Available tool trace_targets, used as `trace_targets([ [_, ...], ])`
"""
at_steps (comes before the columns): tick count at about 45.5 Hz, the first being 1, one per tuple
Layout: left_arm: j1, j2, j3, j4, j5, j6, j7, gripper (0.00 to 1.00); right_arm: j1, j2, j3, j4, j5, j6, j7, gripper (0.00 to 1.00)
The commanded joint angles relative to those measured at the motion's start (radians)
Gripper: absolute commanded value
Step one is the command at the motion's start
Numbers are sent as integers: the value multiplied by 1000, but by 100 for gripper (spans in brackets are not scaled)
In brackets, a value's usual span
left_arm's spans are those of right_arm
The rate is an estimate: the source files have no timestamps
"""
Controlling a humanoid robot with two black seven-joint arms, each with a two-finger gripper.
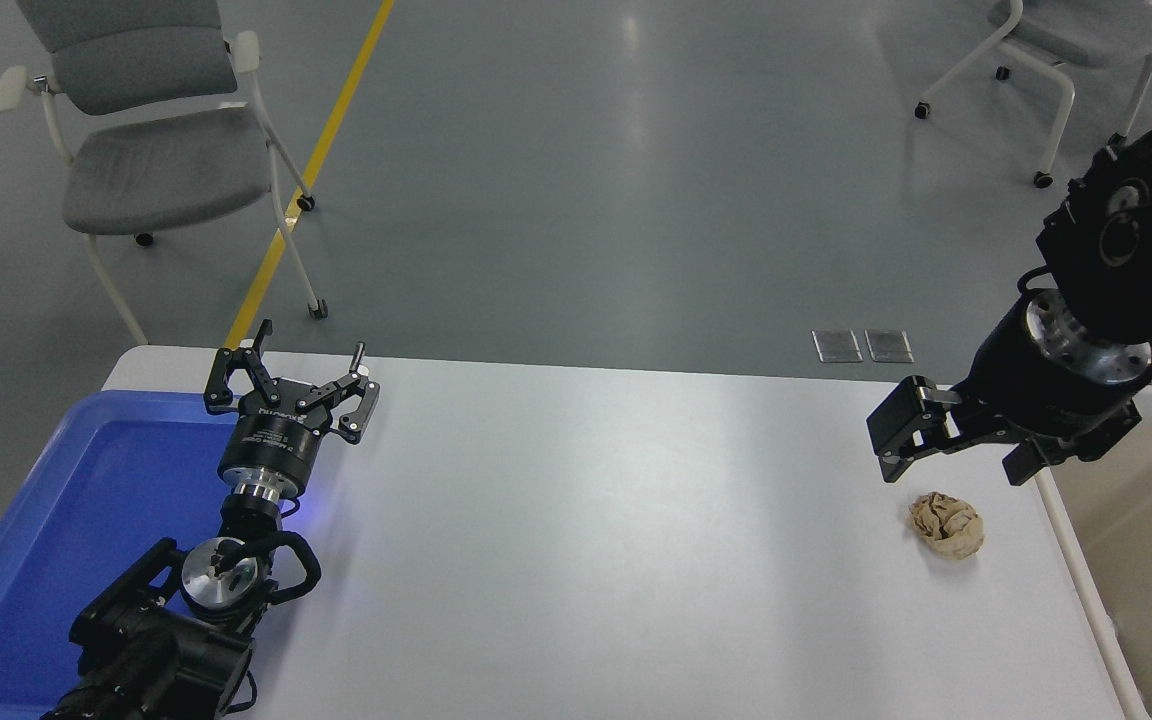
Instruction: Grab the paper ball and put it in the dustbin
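Note:
The paper ball [947, 525], a small tan crumpled wad, lies on the white table [586, 550] near its right edge. My right gripper [956, 465] hangs open high above the ball, fingers pointing down, one at the left and one at the right, with nothing between them. The dustbin [1151, 560], a cream tub with a white rim, stands beside the table's right edge, partly cut off by the picture. My left gripper [291, 378] is open and parked at the lower left, at the blue tray's far right corner.
A shallow blue tray [56, 540] lies on the table's left end under the left arm. Grey chairs [151, 150] stand on the floor beyond the table, another at the top right [1066, 50]. A yellow line runs across the floor.

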Motion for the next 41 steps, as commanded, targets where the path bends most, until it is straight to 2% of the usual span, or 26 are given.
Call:
trace_targets([
  [1, 0, 0, 0, 0, 0, 0, 0, 99, -12, -8, 3, -9, -2, 0, 1, 100],
  [17, 0, 0, 0, 0, 0, 0, 0, 99, -66, -117, -1, -69, -126, -37, 1, 100],
  [24, 0, 0, 0, 0, 0, 0, 0, 99, -174, -134, 12, -121, -216, -134, 1, 100],
  [31, 0, 0, 0, 0, 0, 0, 0, 99, -335, -129, 61, -233, -239, -233, 1, 100],
  [41, 0, 0, 0, 0, 0, 0, 0, 99, -599, -120, 153, -424, -376, -404, 10, 100],
])
